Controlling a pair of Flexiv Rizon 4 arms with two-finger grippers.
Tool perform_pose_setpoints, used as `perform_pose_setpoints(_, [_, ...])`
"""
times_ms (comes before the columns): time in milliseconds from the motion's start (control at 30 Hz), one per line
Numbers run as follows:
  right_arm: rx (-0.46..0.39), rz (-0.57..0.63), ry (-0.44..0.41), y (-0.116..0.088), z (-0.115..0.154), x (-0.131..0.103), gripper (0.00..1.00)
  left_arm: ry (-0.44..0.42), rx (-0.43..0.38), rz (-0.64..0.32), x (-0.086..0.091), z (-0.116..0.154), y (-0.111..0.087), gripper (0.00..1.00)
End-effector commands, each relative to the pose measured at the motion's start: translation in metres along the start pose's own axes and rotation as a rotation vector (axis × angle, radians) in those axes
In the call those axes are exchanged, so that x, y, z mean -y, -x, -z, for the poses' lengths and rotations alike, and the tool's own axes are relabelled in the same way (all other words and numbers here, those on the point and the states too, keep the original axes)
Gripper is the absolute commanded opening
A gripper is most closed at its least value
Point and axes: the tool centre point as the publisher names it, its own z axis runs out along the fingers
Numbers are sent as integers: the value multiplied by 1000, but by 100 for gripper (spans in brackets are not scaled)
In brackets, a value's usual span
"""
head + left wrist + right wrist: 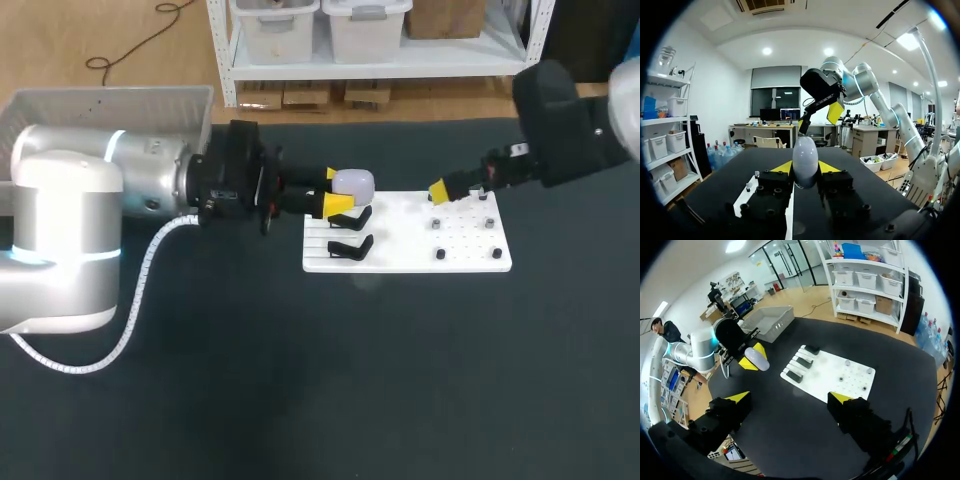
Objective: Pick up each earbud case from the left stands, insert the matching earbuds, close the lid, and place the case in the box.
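Grey plastic box (60, 105) well back of left claw (336, 190). Its yellow tips pinch earbud case (354, 184) from two sides: smooth, pale, egg-shaped. Black angular stands (350, 247) close by, on flat white board (470, 262). Then right claw (790, 397), fingers spread wide, board ahead of it

bright, even light falls from above; the dark table (300, 400) soaks it up, matte and flat; the white stand board (410, 250) glows, throwing a faint soft shadow along its near edge; the pale earbud case (352, 183) carries a gentle sheen.
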Motion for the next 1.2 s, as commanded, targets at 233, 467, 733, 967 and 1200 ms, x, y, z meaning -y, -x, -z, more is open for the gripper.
perform_pose_setpoints(233, [-53,42,45,11,-26,-17,100,2,3,-2,0,-1,-1,0])
perform_pose_setpoints(467, [-74,58,52,18,-38,-23,100,2,3,-2,0,-1,-1,0])
perform_pose_setpoints(733, [-104,66,67,22,-53,-27,100,2,3,-2,0,-1,-1,0])
perform_pose_setpoints(967, [-115,72,88,26,-64,-33,100,2,3,-2,0,-1,-1,0])
perform_pose_setpoints(1200, [-131,72,98,26,-72,-34,100,2,3,-2,0,-1,-1,0])
